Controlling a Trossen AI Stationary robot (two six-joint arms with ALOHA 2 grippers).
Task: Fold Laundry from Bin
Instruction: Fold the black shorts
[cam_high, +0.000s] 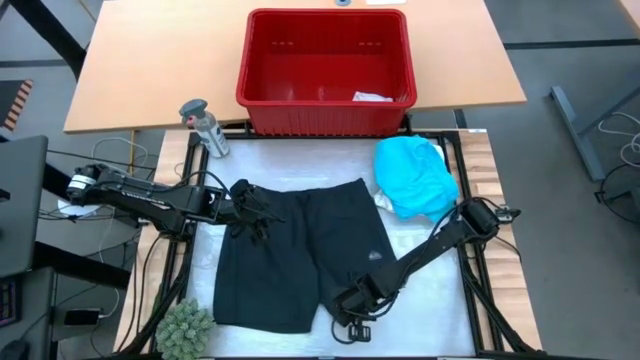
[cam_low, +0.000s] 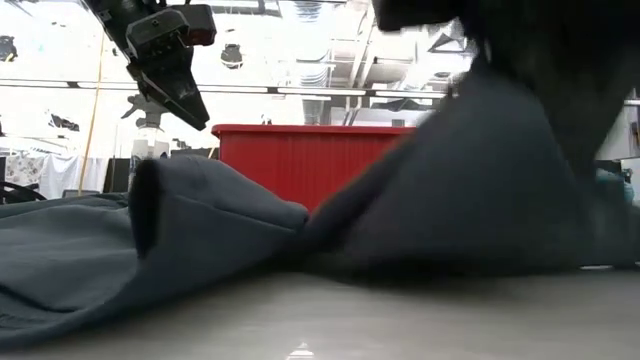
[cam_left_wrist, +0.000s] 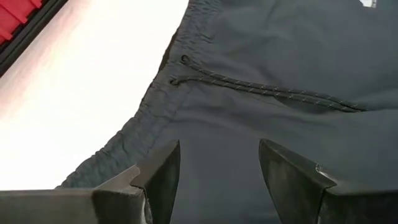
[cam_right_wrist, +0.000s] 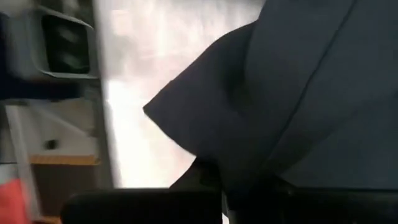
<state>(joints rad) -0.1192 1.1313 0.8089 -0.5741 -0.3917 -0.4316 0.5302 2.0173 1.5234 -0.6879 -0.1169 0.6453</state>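
A pair of black shorts lies spread flat on the white mat of the worktop, waistband toward the far edge, legs toward the near edge. The left pincer hovers just above the waistband edge of the shorts, its two fingers spread apart with nothing between them; its wrist view looks down on the gathered waistband and the drawstring lying across the dark cloth. In the low view this left pincer hangs clear of the fabric.

The right pincer is down at the near hem of the right leg of the shorts, pressed together and pinching the cloth edge; in its wrist view a corner of the dark fabric runs into the grip, and the low view shows the shorts pulled up into a peak off the mat on that side.

The red bin stands on the wooden table beyond the mat, with a small pale piece lying in its right near corner. A turquoise shirt sits bunched on the mat just beside the right side of the shorts, in front of the bin. A spray bottle stands near the bin's left front corner, and a green spiky ball rests at the near left corner of the mat.
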